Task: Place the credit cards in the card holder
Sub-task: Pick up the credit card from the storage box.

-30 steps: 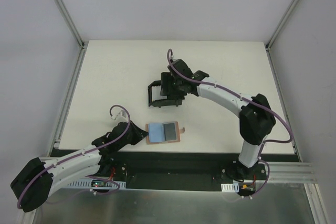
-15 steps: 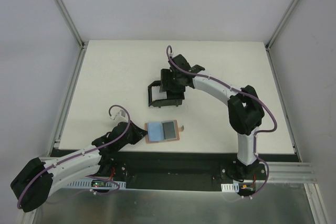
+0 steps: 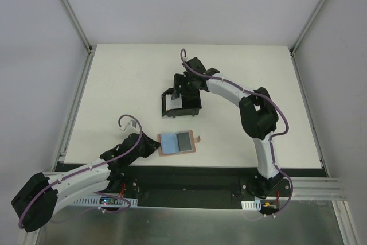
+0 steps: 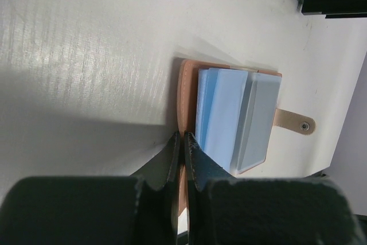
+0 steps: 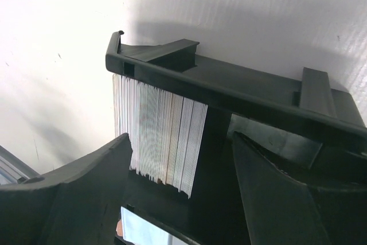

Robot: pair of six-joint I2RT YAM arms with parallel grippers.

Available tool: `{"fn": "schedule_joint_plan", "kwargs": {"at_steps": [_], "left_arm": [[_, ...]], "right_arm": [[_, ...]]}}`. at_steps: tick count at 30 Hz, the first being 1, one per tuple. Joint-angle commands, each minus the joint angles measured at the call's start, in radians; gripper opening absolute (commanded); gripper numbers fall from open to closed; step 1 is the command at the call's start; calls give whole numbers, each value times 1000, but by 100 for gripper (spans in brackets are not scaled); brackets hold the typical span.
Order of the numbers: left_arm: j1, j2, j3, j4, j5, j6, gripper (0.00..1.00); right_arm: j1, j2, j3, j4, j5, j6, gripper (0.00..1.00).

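The tan card holder (image 3: pixel 195 144) lies open near the table's front edge, with a light blue card (image 3: pixel 168 142) on its left half and a grey card (image 3: pixel 184 140) on its right half. My left gripper (image 3: pixel 155 148) is shut on the holder's left edge. In the left wrist view the fingers (image 4: pixel 198 159) pinch the tan leather (image 4: pixel 187 81) beside the blue cards (image 4: pixel 221 113), the grey card (image 4: pixel 258 120) and the snap tab (image 4: pixel 295 123). My right gripper (image 3: pixel 184 91) is open over the black box (image 3: pixel 170 109). A stack of white cards (image 5: pixel 160 136) stands between its fingers (image 5: pixel 86 193).
The black open-sided box (image 5: pixel 229 87) stands mid-table, its rim just past my right fingers. Metal frame rails (image 3: pixel 74 107) run along the table's left and right edges. The table's front edge (image 3: pixel 189 167) lies just below the card holder.
My right arm has swung its elbow left and its gripper has moved a little farther over the black box. The left arm and the card holder have not moved.
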Motion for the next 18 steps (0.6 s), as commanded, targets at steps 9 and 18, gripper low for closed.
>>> {"fn": "schedule_joint_plan", "kwargs": {"at_steps": [9,18], "left_arm": [[10,26,18,-3,-34,39,0],[11,37,24,5,-29,53,0]], "right_arm": [[-6,41,52,23,-104,14,75],[-10,30,48,43,-129,22,72]]}}
